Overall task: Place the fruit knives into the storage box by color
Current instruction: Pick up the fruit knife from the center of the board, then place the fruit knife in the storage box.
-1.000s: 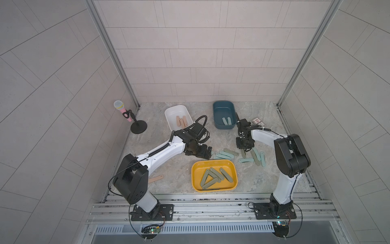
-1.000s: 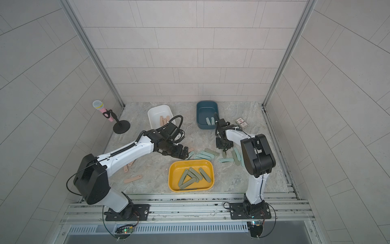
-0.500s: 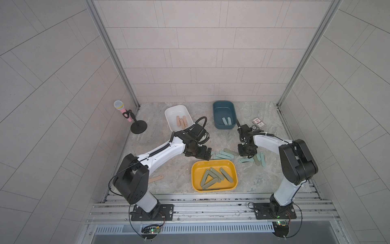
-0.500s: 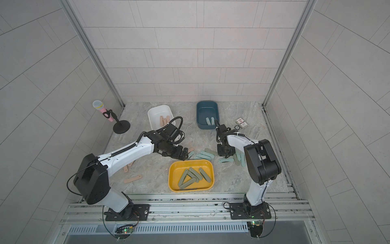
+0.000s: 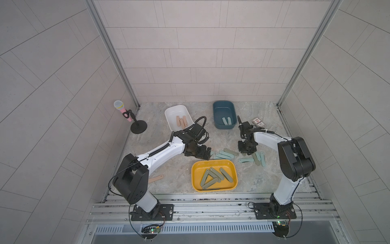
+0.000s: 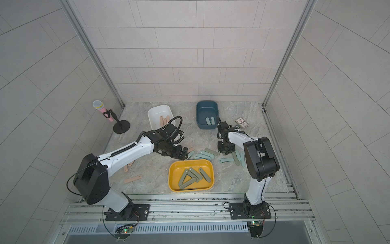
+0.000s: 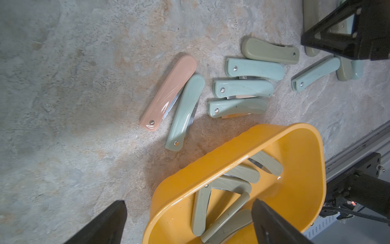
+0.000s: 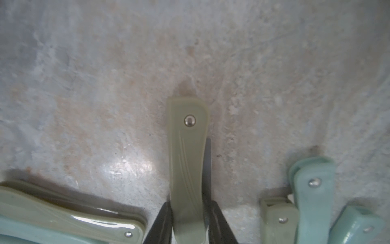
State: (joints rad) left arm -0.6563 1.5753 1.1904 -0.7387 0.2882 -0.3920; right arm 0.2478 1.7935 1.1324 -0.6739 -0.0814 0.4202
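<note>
My right gripper (image 8: 188,208) is shut on an olive-green fruit knife (image 8: 186,158) that lies flat on the stone floor, a finger pressed against each long edge. In both top views this gripper (image 5: 247,149) (image 6: 226,147) is low over the loose teal and olive knives (image 5: 223,155). My left gripper (image 7: 188,203) hangs open and empty over the rim of the yellow box (image 7: 232,145), which holds olive knives (image 5: 213,176). A pink knife (image 7: 168,93) and a teal knife (image 7: 185,112) lie just beyond that rim. The white box (image 5: 168,114) holds pink knives, the blue box (image 5: 217,105) teal ones.
A pink knife (image 5: 155,178) lies on the floor by the left arm's base, another (image 6: 126,168) partly under that arm. A microphone on a stand (image 5: 126,114) is at the back left, a small card pack (image 5: 258,122) at the back right. Metal rails run along the front edge.
My right gripper moved only a little over the loose knives, and its jaws narrowed onto the olive knife. The left arm has hardly moved.
</note>
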